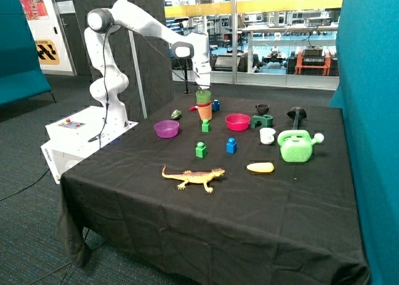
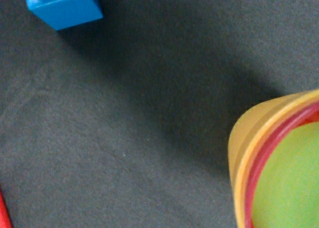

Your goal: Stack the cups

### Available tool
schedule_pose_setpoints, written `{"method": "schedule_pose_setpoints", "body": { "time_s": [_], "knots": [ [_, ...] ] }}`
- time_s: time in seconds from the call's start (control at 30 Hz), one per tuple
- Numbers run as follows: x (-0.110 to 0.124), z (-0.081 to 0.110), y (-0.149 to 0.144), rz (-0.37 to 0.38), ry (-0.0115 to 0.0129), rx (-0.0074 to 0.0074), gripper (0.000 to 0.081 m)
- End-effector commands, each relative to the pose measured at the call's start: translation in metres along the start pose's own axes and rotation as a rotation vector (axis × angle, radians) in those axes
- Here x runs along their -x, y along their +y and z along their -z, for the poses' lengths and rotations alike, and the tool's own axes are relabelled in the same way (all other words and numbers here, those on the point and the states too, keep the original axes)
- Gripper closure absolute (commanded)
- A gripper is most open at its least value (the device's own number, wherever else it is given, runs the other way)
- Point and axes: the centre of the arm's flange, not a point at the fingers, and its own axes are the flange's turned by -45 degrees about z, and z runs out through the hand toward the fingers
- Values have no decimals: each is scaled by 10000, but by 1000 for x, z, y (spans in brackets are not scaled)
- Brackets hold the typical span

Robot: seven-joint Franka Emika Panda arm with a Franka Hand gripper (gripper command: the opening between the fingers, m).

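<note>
The three cups stand nested on the black cloth at the back of the table. The yellow cup (image 1: pixel 204 113) is at the bottom, and the green cup (image 1: pixel 203 98) sticks out on top. In the wrist view the yellow cup's wall (image 2: pixel 243 138) surrounds the magenta cup's rim (image 2: pixel 266 150), and the green cup (image 2: pixel 291 178) sits inside. My gripper (image 1: pixel 203 86) is directly over the green cup, at its rim. I cannot see whether it grips the cup.
A blue block (image 1: pixel 216 105) (image 2: pixel 62 6) lies right beside the stack. A purple bowl (image 1: pixel 166 128), pink bowl (image 1: pixel 237 121), green blocks (image 1: pixel 205 126) (image 1: pixel 200 149), another blue block (image 1: pixel 231 145), white mug (image 1: pixel 267 135), black cup (image 1: pixel 262 109), green watering can (image 1: pixel 297 145) and toy lizard (image 1: pixel 193 176) are spread over the table.
</note>
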Motion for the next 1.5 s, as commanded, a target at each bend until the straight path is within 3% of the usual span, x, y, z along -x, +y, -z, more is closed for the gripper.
{"method": "schedule_pose_setpoints", "body": {
  "time_s": [0.0,0.27,0.5,0.9,1.27,1.47],
  "knots": [
    [-1,0,6,-43,-79,-17,321],
    [-2,-1,4,60,-79,-18,282],
    [-5,0,2,106,-78,-18,297],
    [0,2,8,-20,-79,-17,131],
    [11,16,25,-354,-79,-16,155],
    [16,19,31,-598,-79,-15,120]
  ]
}}
